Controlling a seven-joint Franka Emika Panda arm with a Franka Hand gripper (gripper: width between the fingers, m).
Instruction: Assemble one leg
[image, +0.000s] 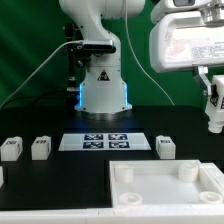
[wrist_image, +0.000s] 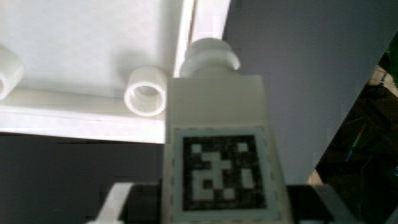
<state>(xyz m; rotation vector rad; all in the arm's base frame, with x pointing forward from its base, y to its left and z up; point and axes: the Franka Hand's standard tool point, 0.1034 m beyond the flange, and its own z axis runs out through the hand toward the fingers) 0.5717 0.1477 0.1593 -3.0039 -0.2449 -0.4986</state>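
Observation:
My gripper (image: 212, 98) hangs in the air at the exterior view's right, above the far right end of the panel (image: 160, 187). It is shut on a leg (image: 214, 116), a small white peg that points downward. In the wrist view the gripper (wrist_image: 217, 207) clamps the leg (wrist_image: 215, 110) from both sides, its square tag (wrist_image: 222, 172) facing the camera and its round tip pointing away. Past the tip lies the panel's raised rim (wrist_image: 89, 105) with a round corner socket (wrist_image: 148, 94). The leg is clear of the panel.
Three more legs lie on the black table: two at the exterior view's left (image: 10, 149) (image: 41, 148) and one right of the marker board (image: 165, 147). The marker board (image: 103, 141) lies before the arm's base (image: 103, 90). A dark cable runs at the left.

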